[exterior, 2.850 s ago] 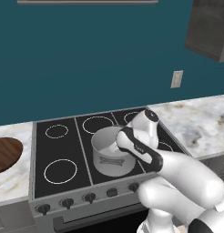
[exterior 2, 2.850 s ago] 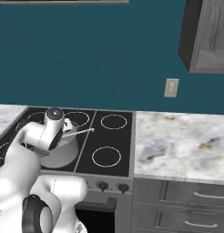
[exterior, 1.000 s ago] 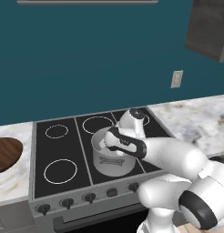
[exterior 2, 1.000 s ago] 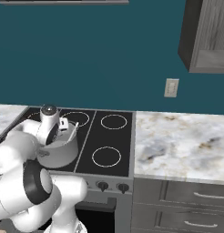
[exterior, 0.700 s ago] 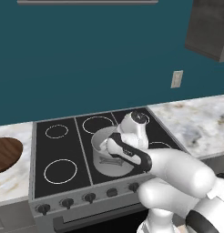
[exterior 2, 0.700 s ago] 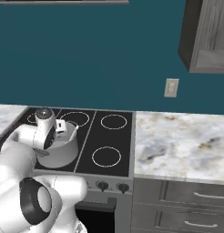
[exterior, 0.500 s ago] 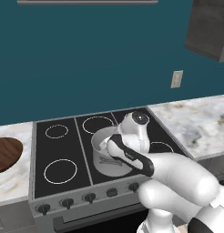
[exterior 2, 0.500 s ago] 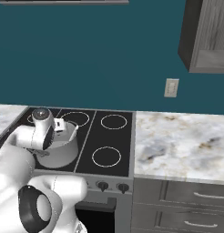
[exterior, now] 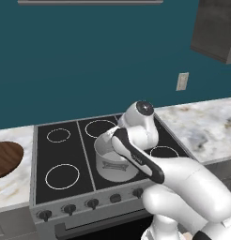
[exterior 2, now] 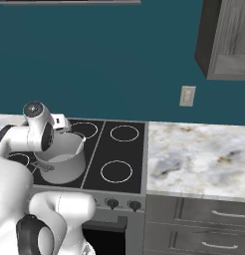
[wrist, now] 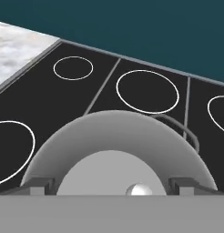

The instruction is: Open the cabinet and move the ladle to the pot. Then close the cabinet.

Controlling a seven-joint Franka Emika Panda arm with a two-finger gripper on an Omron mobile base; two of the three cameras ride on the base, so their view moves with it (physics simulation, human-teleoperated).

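Note:
The light grey pot (exterior: pixel 111 163) stands on the black stove, between the burner rings; the right base view has the pot (exterior 2: pixel 62 160) on the stove's left half. Inside it, a shiny rounded part of the ladle (wrist: pixel 137 190) rests on the bottom. My gripper (wrist: pixel 113 186) hangs just over the pot's rim with its fingertips (wrist: pixel 41 184) wide apart, open and holding nothing. The dark wood-grain cabinet (exterior 2: pixel 226 40) hangs high on the right wall, also the cabinet (exterior: pixel 216 28) in the left base view. I cannot tell how its door stands.
The stove (exterior: pixel 65 140) has white burner rings and a row of knobs (exterior: pixel 91 203) along its front. Marble counter (exterior 2: pixel 194 159) stretches to the right, with grey drawers (exterior 2: pixel 214 219) below. A brown wooden board (exterior: pixel 4 158) lies far left. A wall outlet (exterior 2: pixel 187 95) sits above the counter.
Earlier the ladle stuck out sideways from my gripper above the pot; now it lies inside, free of the fingers. My wrist has turned and shifted slightly over the pot.

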